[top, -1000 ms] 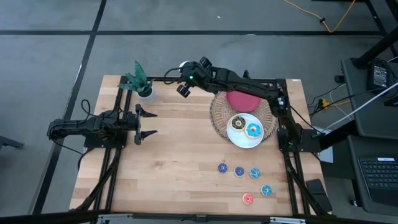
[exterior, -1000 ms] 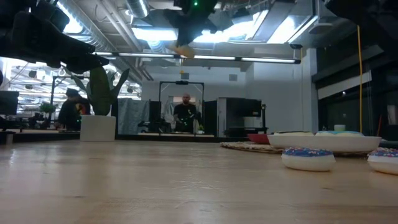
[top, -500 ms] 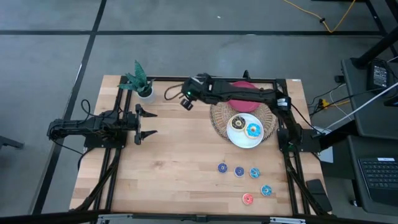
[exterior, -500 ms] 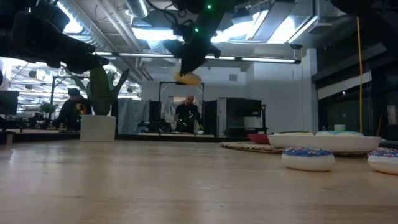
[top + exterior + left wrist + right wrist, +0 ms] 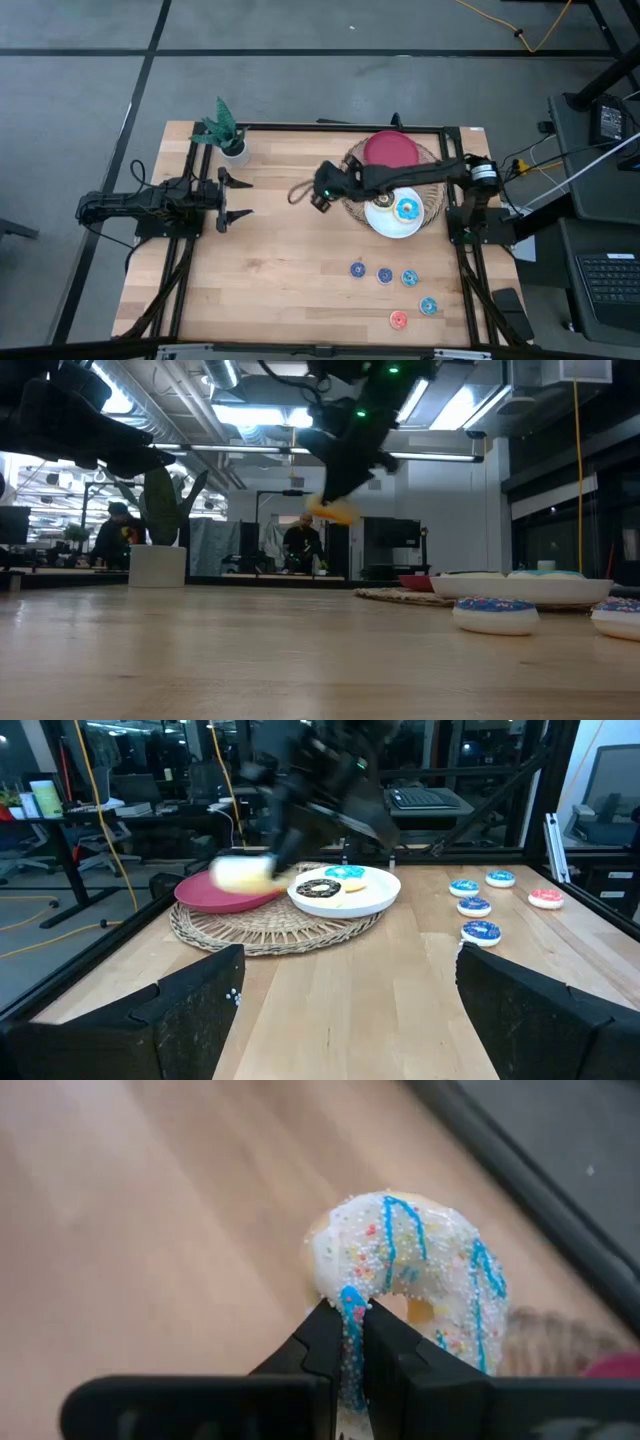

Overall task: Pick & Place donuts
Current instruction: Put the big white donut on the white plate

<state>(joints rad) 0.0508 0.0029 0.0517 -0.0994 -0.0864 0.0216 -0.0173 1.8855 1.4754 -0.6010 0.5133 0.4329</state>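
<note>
A: Where is the right hand?

B: Above the desk, just beside the wicker mat, on its side toward the left arm. Its fingers are pinched almost shut on the rim of the white donut, the one with blue lines and sprinkles.

A: Is the donut touching the desk?

B: No. In the low view it hangs in the air under the hand, well above the wood.

A: And the other donuts?

B: The dark donut and the blue-iced donut lie on the white plate, which sits on the mat. The red plate is on the mat too, touching the white plate on the far side.

A: The small ones?

B: Four small blue donuts and one pink donut lie on bare wood toward the near edge, on the right arm's side, well apart from the mat.

A: What about the left hand?

B: At its own side of the desk, fingers spread wide, holding nothing. A potted plant stands in the far corner near it.
</note>
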